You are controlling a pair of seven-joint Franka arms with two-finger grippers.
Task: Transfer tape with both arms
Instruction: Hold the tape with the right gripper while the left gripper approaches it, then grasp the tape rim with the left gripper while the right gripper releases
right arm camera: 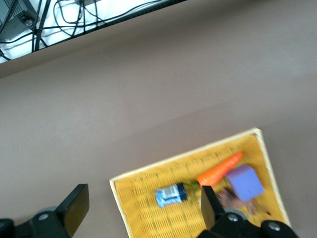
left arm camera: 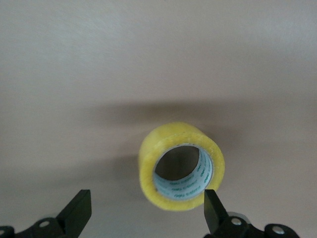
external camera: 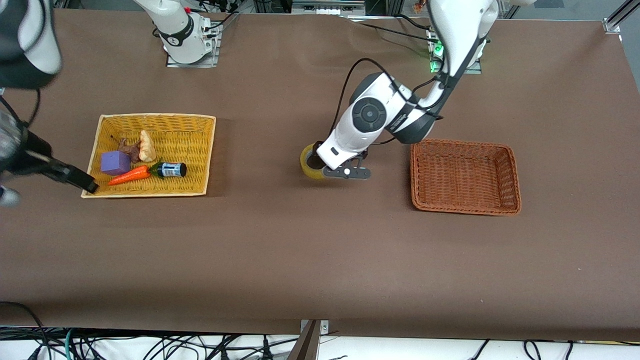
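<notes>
Where the brown surface (external camera: 310, 260) ends at the edge nearest the front camera, a white floor strewn with black cables is seen. Metal framing is seen along the edge where the two arm bases are bolted.

Two baskets are counted. One yellow basket (external camera: 207, 150) lies toward the right arm's end, and one reddish-brown basket (external camera: 505, 175) lies toward the left arm's end. Five things are held in the yellow basket: one purple cube (external camera: 115, 162), one orange carrot (external camera: 129, 175), one small dark bottle (external camera: 170, 170) with a blue-white label, one pale wedge-shaped piece (external camera: 146, 146) and one dark brown scrap (external camera: 129, 148).

One roll of tape (external camera: 308, 163) is seen, lying flat on the surface between the two baskets, nearer to the reddish-brown one. Small green print is borne on the white core of the roll, but it cannot be read.

The left end effector (external camera: 322, 167) is lowered at the tape with its fingers spread wide; in the left wrist view the roll sits between the fingertips (left arm camera: 212, 204), close to one of them, and is not clamped.

The right end effector (external camera: 90, 187) is held released over the corner of the yellow basket nearest the front camera.
</notes>
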